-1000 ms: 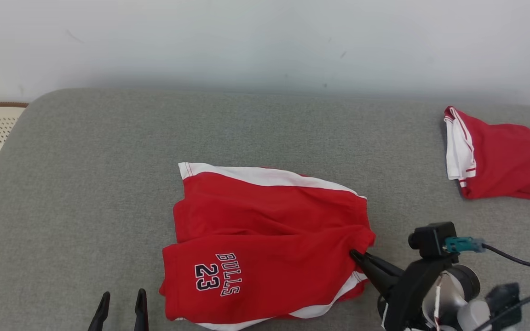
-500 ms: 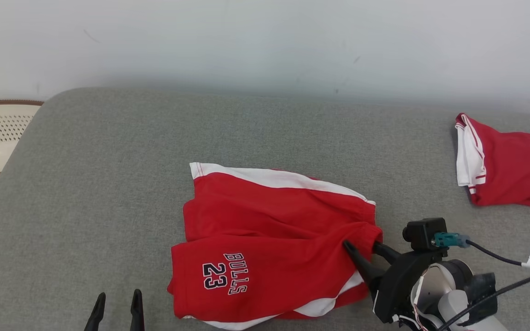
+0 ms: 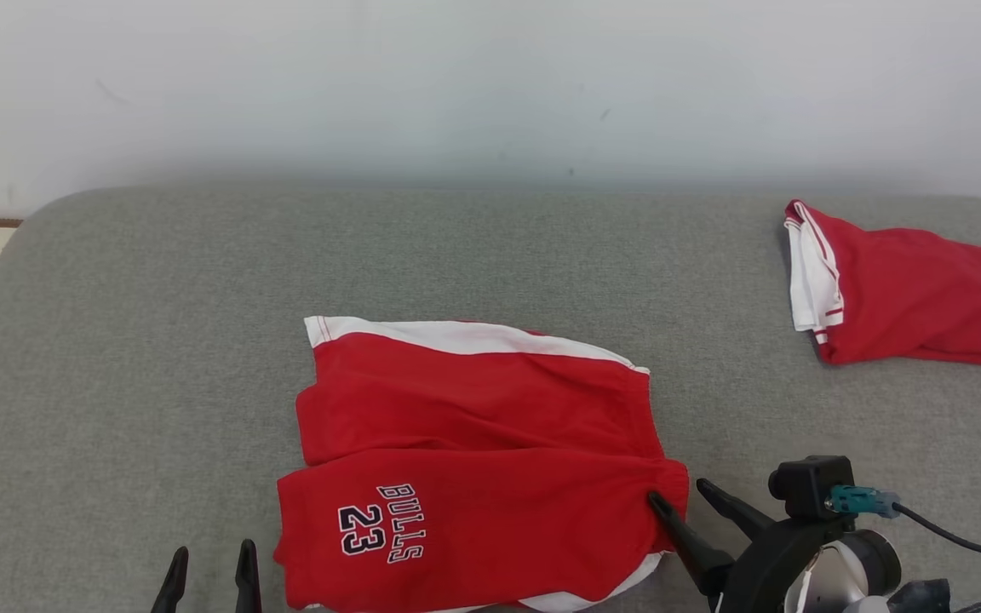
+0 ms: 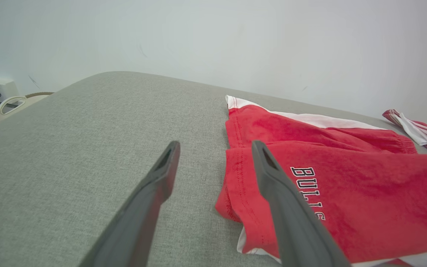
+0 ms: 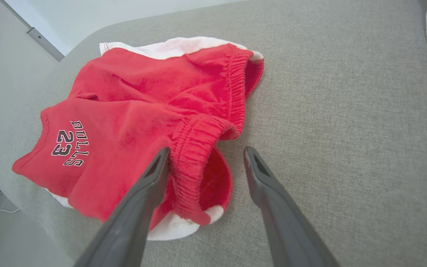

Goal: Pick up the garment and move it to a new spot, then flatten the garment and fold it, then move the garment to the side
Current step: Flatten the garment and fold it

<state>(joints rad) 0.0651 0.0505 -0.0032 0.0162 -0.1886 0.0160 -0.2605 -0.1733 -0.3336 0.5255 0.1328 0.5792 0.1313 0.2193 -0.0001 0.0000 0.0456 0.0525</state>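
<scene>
Folded red shorts (image 3: 473, 460) are lying mid-frame on a grey cushion (image 3: 158, 340).
At lower right, the right gripper (image 3: 677, 491) is gaping open against the waistband; at lower left, the left gripper (image 3: 212, 552) is hovering open.

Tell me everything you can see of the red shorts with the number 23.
The red shorts look like soft knit cloth, with white side panels, a gathered elastic waistband and "BULLS 23" lettering on one leg. They lie folded lengthwise, the printed leg partly over the other, slightly wrinkled, near the front edge of the grey cushion. The open right gripper straddles the waistband end; one finger seems to touch it. The open left gripper is beside the leg hems, gripping nothing.
</scene>
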